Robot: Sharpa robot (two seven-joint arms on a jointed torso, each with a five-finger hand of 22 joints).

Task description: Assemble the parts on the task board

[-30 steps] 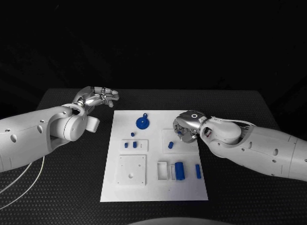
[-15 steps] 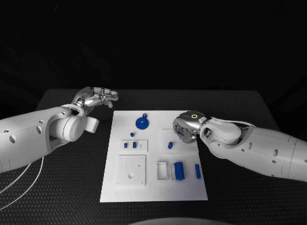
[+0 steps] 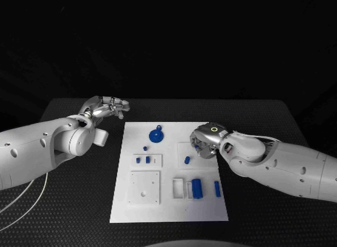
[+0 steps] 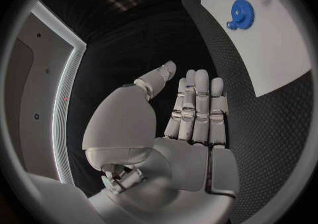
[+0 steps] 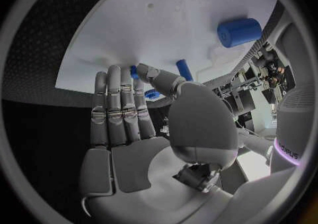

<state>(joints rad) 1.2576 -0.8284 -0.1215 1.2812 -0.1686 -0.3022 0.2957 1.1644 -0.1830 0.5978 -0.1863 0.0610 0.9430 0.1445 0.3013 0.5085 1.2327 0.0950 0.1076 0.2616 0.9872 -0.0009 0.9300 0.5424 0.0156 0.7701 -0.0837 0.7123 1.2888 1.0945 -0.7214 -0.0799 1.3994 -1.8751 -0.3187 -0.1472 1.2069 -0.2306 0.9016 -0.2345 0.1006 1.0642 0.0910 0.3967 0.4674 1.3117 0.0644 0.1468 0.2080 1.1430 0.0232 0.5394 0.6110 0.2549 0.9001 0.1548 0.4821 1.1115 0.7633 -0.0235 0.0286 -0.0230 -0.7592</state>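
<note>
— Black table (image 3: 72, 206), what lies on it?
— White task board (image 3: 139, 208) at its middle, with blue parts: a gear (image 3: 156, 135) at the far end, a small peg (image 3: 188, 159) just beside the right hand's (image 3: 205, 141) fingertips.
— Is that hand holding anything?
— Nothing; its fingers (image 5: 122, 105) lie straight and close together over the board.
— And the left hand (image 3: 106, 107)?
— Off the board beyond its far corner, fingers (image 4: 199, 102) extended, empty.
</note>
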